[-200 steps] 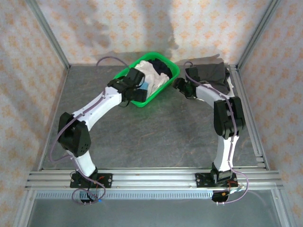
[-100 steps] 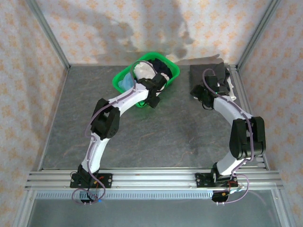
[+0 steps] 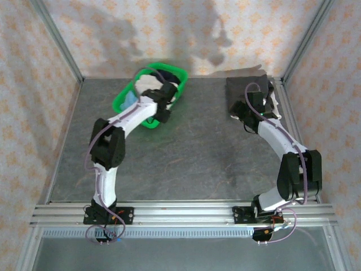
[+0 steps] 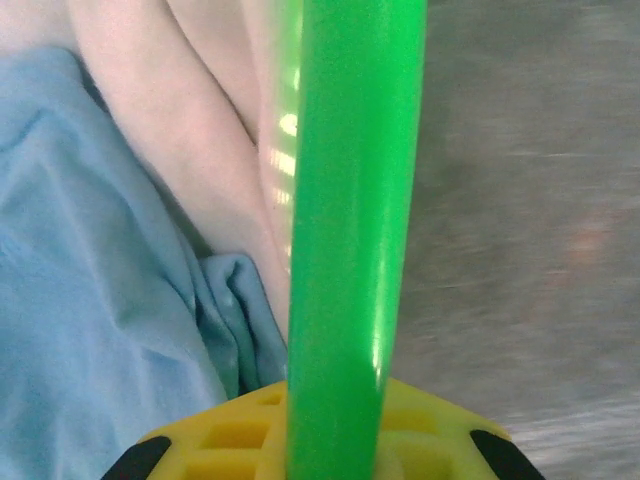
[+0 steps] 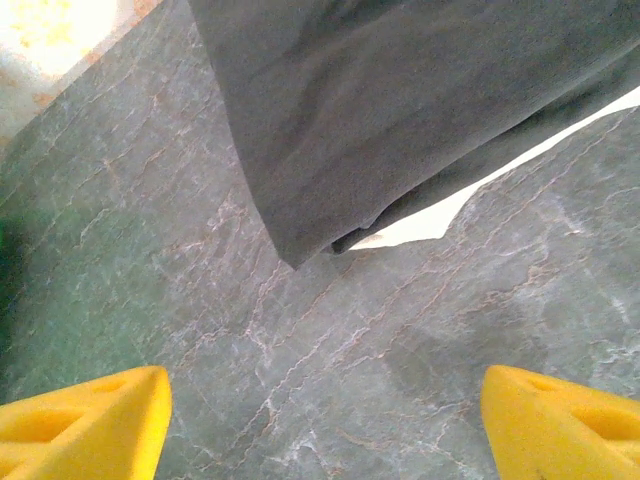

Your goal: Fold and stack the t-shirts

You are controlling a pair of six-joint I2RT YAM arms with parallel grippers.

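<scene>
Left claw (image 4: 330, 425) clamps the basket (image 3: 120, 103) rim, upper left, a blue shirt (image 4: 90, 300) and a white shirt (image 4: 170, 120) unfolded inside; our right claw (image 5: 320, 420) gapes by one folded grey shirt (image 3: 242, 93), upper right.

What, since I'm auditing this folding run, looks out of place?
The left gripper grips the green basket by its rim, not a shirt; the basket sits skewed at the upper left, a light blue shirt inside.

A grey marbled counter (image 3: 192, 152) carries a green basket (image 3: 120, 101) at eleven o'clock and a folded dark grey t-shirt (image 3: 237, 96) at one o'clock.
</scene>
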